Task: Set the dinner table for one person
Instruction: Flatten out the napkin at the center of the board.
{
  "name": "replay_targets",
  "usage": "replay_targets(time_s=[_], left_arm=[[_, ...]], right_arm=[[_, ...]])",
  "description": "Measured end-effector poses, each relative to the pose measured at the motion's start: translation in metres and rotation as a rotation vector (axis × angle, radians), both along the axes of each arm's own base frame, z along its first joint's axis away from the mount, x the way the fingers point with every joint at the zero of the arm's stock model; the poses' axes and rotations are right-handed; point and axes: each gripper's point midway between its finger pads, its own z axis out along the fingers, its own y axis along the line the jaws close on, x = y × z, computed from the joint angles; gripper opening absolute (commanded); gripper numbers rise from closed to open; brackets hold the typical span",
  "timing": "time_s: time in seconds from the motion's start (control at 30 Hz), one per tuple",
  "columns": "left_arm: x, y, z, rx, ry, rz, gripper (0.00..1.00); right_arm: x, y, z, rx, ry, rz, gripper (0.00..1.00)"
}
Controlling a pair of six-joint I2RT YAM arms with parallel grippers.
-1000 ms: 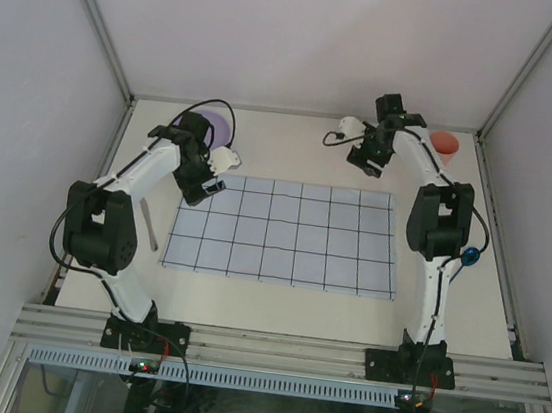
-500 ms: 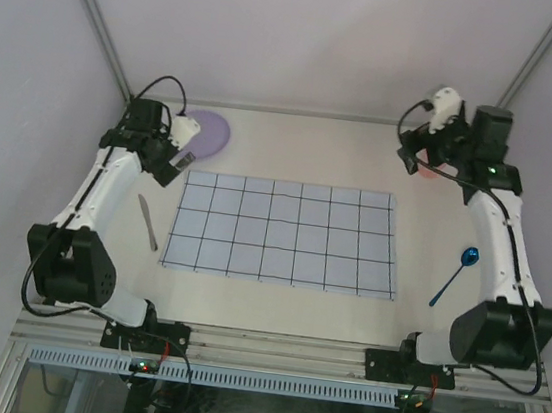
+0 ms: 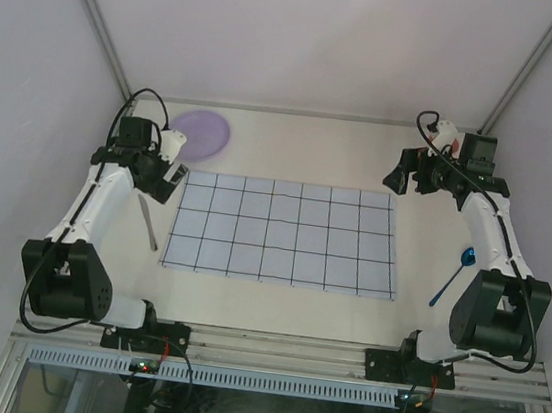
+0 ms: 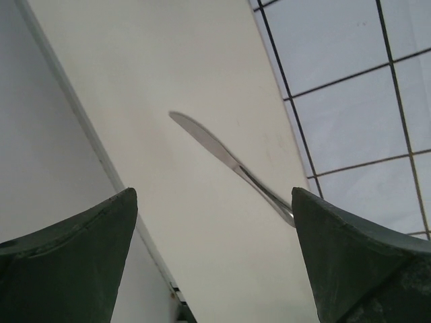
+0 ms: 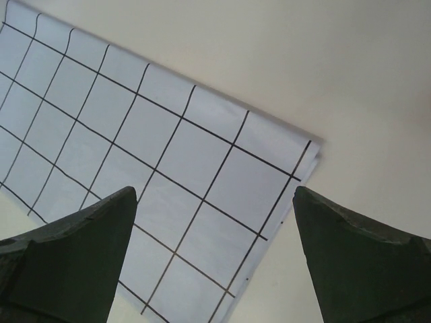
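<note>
Purple plate (image 3: 203, 129), blue spoon (image 3: 451, 278) on dinner table (image 3: 313, 151): overhead view only.

No legible text, label or number anywhere.

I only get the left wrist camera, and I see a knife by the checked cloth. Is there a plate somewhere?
Observer: Yes, a purple plate lies on the table beyond the cloth's far-left corner.
Operator: Any spoon?
Observer: A blue spoon lies right of the cloth, not touching it.
Operator: Is the other arm holding something?
Observer: No, the right gripper is open and empty near the cloth's far-right corner.
</note>
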Motion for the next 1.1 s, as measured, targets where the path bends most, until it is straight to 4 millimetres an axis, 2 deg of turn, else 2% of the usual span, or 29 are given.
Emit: replay_targets(time_s=[0.1,0.2,0.37,0.47,0.63,0.73,0.83,0.9,1.0,1.1], left_arm=[[-0.015,-0.004,-0.008,-0.030,0.022,0.023,1.00],[-0.026,-0.005,-0.006,-0.042,0.007,0.043,1.00],[-0.043,-0.006,0.006,-0.048,-0.039,0.053,1.00],[-0.053,-0.006,0.014,-0.046,-0.067,0.051,1.00],[-0.069,-0.004,0.026,-0.030,-0.114,0.056,1.00],[-0.076,-0.001,0.026,-0.014,-0.122,0.061,1.00],[-0.079,-0.001,0.020,-0.012,-0.108,0.063,1.00],[-0.081,-0.001,0.016,-0.014,-0.092,0.062,1.00],[-0.080,-0.002,0.011,-0.019,-0.072,0.059,1.00],[-0.080,-0.003,0.008,-0.024,-0.060,0.056,1.00]], right_arm=[[-0.001,0.007,-0.006,0.024,0.038,-0.005,1.00],[0.002,0.011,-0.018,0.031,0.078,-0.013,1.00],[-0.001,0.021,-0.061,-0.002,0.210,0.013,1.00],[-0.021,0.040,-0.083,-0.107,0.255,0.139,1.00],[-0.064,0.082,-0.094,-0.253,0.211,0.446,1.00],[-0.096,0.090,-0.097,-0.316,0.204,0.584,1.00],[-0.115,0.091,-0.102,-0.413,0.171,0.681,1.00],[-0.116,0.087,-0.106,-0.464,0.158,0.700,1.00],[-0.100,0.078,-0.109,-0.506,0.157,0.669,1.00],[-0.056,0.065,-0.104,-0.516,0.158,0.596,1.00]])
